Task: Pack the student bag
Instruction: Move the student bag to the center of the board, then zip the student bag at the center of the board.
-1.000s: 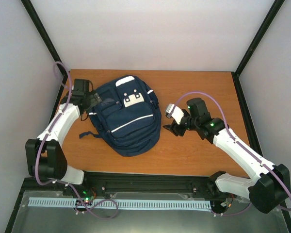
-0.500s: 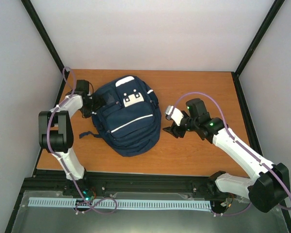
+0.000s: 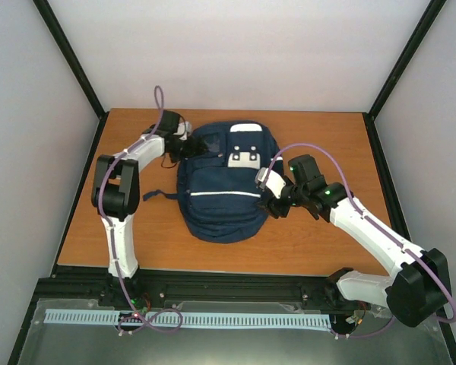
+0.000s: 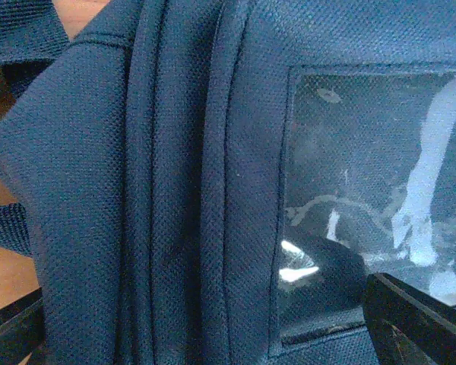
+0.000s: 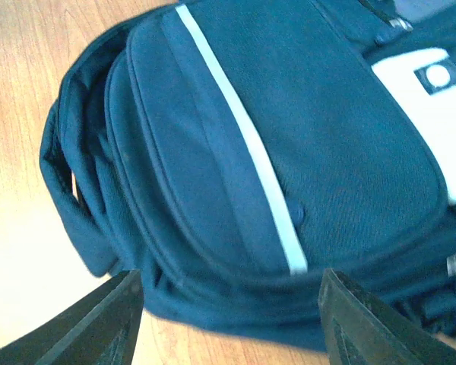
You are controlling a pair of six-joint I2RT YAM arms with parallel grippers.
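Note:
The student bag (image 3: 222, 201), navy blue with a white stripe and a white patch, lies face up in the middle of the table. My left gripper (image 3: 188, 146) is at its upper left corner, open wide. In the left wrist view the bag's fabric (image 4: 175, 182) and a clear window pocket (image 4: 365, 175) fill the frame, and the gripper (image 4: 213, 338) is pushed close against them, one dark finger (image 4: 418, 327) at the lower right. My right gripper (image 3: 268, 199) is at the bag's right side, open. In the right wrist view the bag's side (image 5: 235, 190) lies just ahead of the gripper (image 5: 228, 334).
A dark strap (image 3: 158, 195) trails from the bag's left side over the wooden table (image 3: 327, 137). Black frame posts stand at the table's back corners, with white walls behind. A black rail (image 3: 228, 285) runs along the near edge.
The bag has slid to the right and turned until it lies straight. My left arm swung toward the back and right, along with the bag's top corner. The right gripper stayed almost still, against the bag.

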